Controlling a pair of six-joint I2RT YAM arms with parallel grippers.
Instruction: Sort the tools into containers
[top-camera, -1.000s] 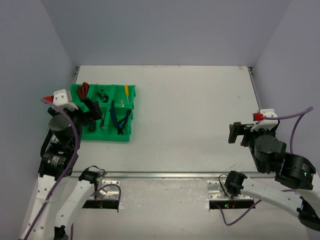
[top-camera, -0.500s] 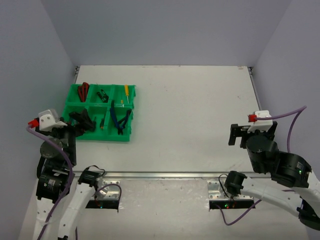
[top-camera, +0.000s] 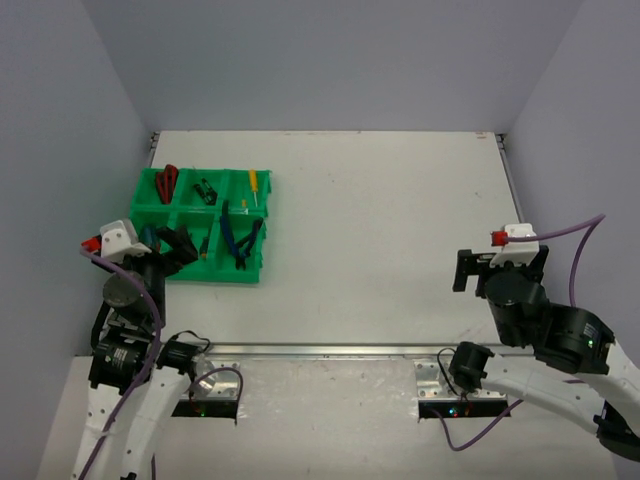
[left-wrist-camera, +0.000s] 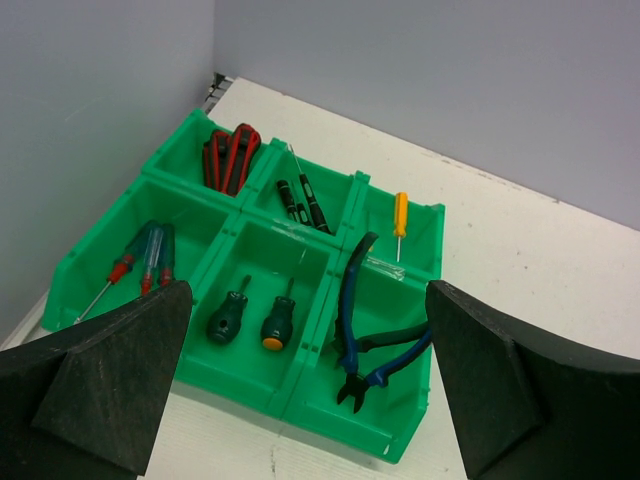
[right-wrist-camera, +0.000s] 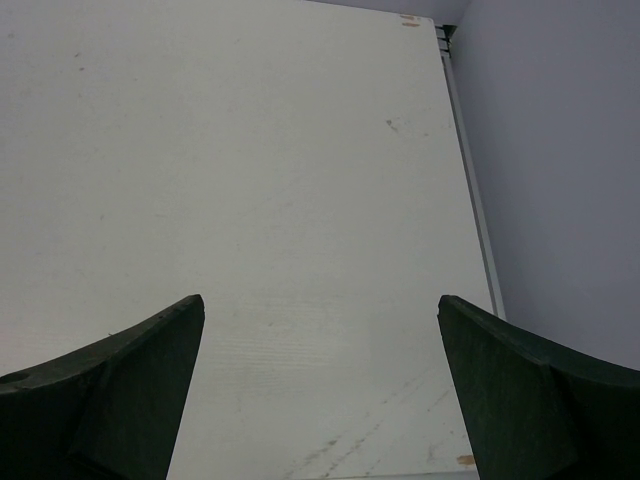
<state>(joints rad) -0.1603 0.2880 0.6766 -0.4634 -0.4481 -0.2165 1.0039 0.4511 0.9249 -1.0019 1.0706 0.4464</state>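
So I see my left hand (left-wrist-camera: 308, 290) spread wide facing the green tray (left-wrist-camera: 335, 422), one finger (left-wrist-camera: 100, 380) hiding its near-left corner; right hand (right-wrist-camera: 320, 300) spread too, over the counter (right-wrist-camera: 300, 150).

The top view, above and behind the arms, takes in the whole table (top-camera: 400, 220). The left wrist view slants down close on the green tray (left-wrist-camera: 215, 262), also seen at the top view's left. The right wrist view faces the table's right edge and the wall (right-wrist-camera: 560, 150).

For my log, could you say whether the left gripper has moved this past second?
Yes; left gripper drew back toward the near-left corner of the green tray.
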